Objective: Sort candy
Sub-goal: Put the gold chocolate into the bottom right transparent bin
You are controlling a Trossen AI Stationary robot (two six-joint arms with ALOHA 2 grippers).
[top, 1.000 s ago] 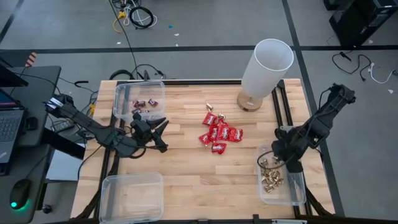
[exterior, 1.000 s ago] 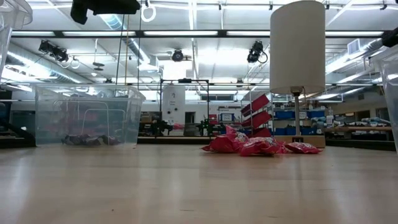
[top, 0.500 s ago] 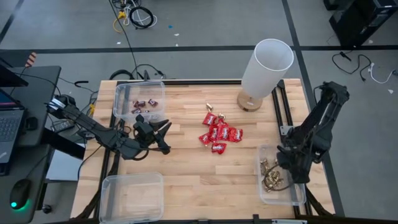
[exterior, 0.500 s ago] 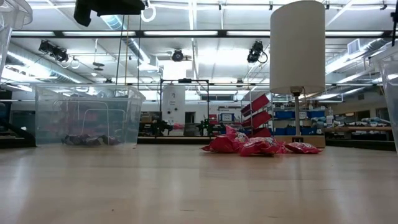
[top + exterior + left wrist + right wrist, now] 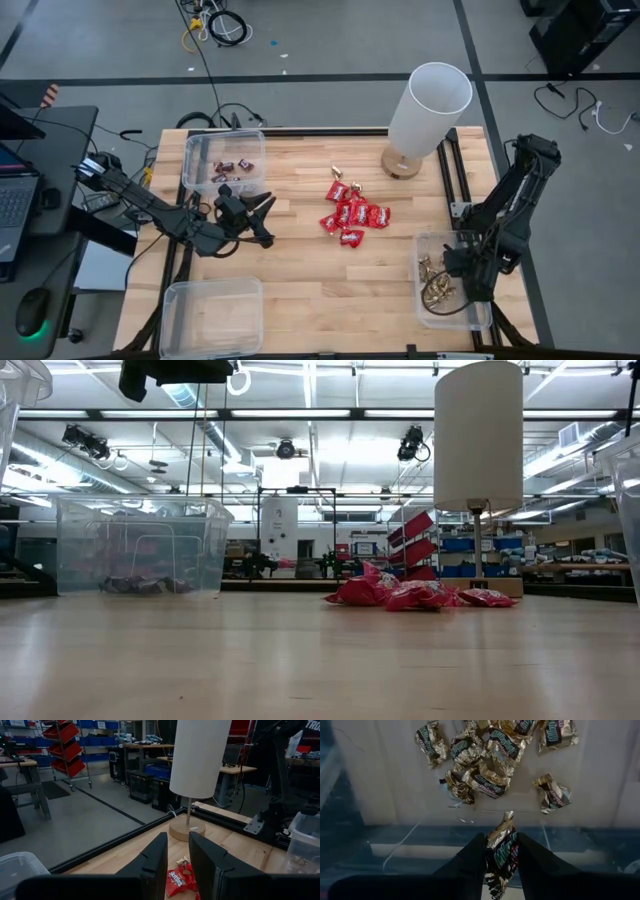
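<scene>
From above, the clear bin [image 5: 224, 160] at the surface's far left corner holds a few dark mini bars [image 5: 233, 167]. The bin [image 5: 478, 313] at the near right edge holds gold-foil candies [image 5: 435, 284]; the right gripper [image 5: 466, 270] hangs over it. A third bin [image 5: 212, 316] sits at the near left corner. Red packets [image 5: 354, 217] lie mid-surface.

Low view: the far bin [image 5: 140, 545] shows dark bars on its floor.

Left wrist: the left gripper [image 5: 177, 865] has its fingers slightly parted, holding nothing.

Right wrist: the right fingers [image 5: 477, 852] pinch a gold-foil candy [image 5: 501, 845] above others [image 5: 480, 755]; lettering partly readable.
</scene>
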